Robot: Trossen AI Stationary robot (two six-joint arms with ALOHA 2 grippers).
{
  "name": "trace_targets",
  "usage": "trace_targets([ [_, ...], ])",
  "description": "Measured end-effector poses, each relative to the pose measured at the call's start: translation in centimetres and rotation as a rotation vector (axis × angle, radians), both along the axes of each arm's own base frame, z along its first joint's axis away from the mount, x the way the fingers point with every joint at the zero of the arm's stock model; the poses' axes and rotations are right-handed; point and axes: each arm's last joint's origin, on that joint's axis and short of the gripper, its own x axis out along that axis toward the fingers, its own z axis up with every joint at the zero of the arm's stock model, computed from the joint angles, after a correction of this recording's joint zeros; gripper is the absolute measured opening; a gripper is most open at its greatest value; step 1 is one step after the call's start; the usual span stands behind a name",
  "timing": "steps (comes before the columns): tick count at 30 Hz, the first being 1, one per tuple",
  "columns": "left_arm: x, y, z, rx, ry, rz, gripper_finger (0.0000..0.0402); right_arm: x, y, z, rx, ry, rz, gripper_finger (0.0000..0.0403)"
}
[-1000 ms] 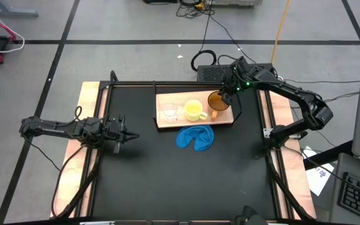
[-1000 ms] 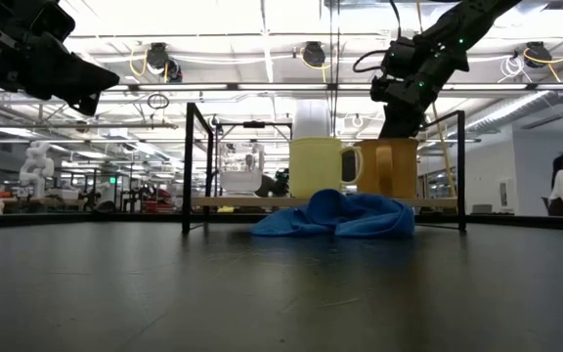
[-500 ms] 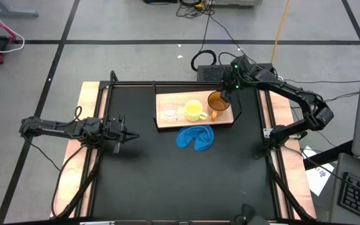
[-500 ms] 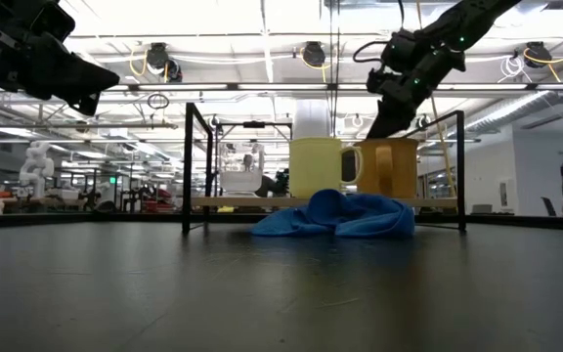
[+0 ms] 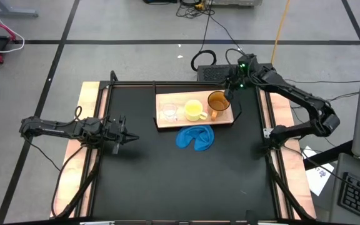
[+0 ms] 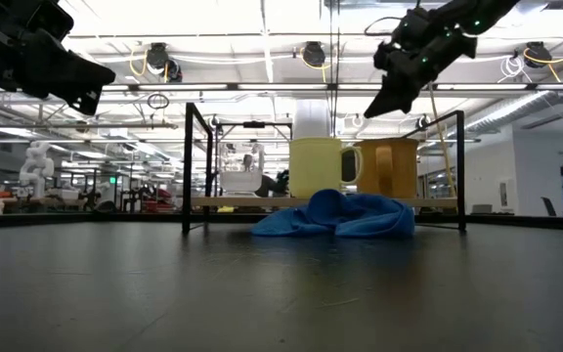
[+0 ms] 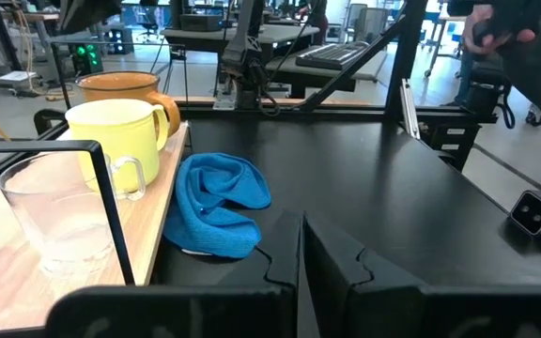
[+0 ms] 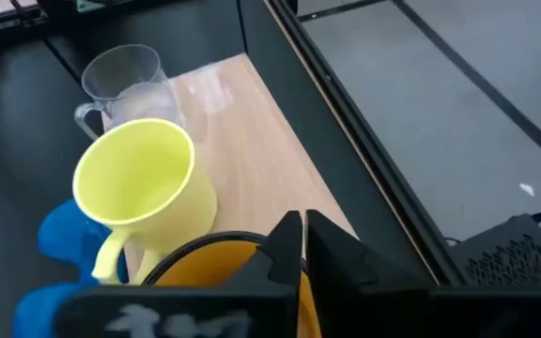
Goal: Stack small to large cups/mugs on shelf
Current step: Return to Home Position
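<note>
Overhead room lighting, with strong backlight in the low view.

The scene is lit from above by ceiling lights (image 6: 262, 34), which are burnt out to white in the low view. Against them the right claw (image 6: 371, 110) is rendered as a dark silhouette, and the near part of the surface (image 6: 262, 293) is left dim, with only a faint sheen. In the high view the floor (image 5: 136, 25) is bright and evenly lit, while almost no light is returned by the matte black surface. Only a soft, short shadow is cast under the blue cloth (image 5: 196, 138). A pale reflection is carried on the shelf (image 8: 252, 141) beside the clear cup (image 8: 125, 80). The inside of the yellow mug (image 8: 144, 183) is evenly lit.
</note>
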Motion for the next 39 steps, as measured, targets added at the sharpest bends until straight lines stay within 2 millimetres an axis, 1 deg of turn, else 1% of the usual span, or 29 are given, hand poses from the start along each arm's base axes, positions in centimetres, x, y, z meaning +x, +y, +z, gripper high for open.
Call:
trace_targets([
  [4, 0.0, 0.0, 0.0, 0.002, 0.0, 0.0, 0.0021, -0.8, 0.9, 0.4, -0.024, -0.032, -0.004, 0.0001],
  [12, 0.0, 0.0, 0.0, 0.012, -0.003, -0.002, 0.0021, -2.3, 2.8, -0.1, -0.027, -0.142, 0.009, 0.0],
  [17, 0.0, 0.0, 0.0, 0.012, -0.003, -0.002, 0.0021, -2.6, 3.6, -0.8, 0.024, -0.191, 0.054, 0.0],
  [23, 0.0, 0.0, 0.0, 0.012, -0.003, -0.002, 0.0021, -2.7, 5.0, -1.0, -0.005, -0.258, 0.085, 0.0],
  [28, 0.0, 0.0, 0.0, 0.01, -0.002, -0.001, 0.0021, -3.4, 5.9, -1.1, -0.034, -0.312, 0.084, 0.0],
  [32, 0.0, 0.0, 0.0, -0.002, -0.001, 0.006, 0.0021, -4.1, 6.6, -1.8, -0.044, -0.36, 0.087, 0.0],
  [35, 0.0, 0.0, -0.1, 0.035, 0.005, 0.009, 0.0021, -4.7, 7.2, -2.5, -0.051, -0.392, 0.095, 0.0],
  [39, 0.0, 0.2, -0.3, 0.061, 0.023, 0.052, 0.0021, -5.5, 8.0, -3.9, -0.06, -0.418, 0.088, 0.0],
])
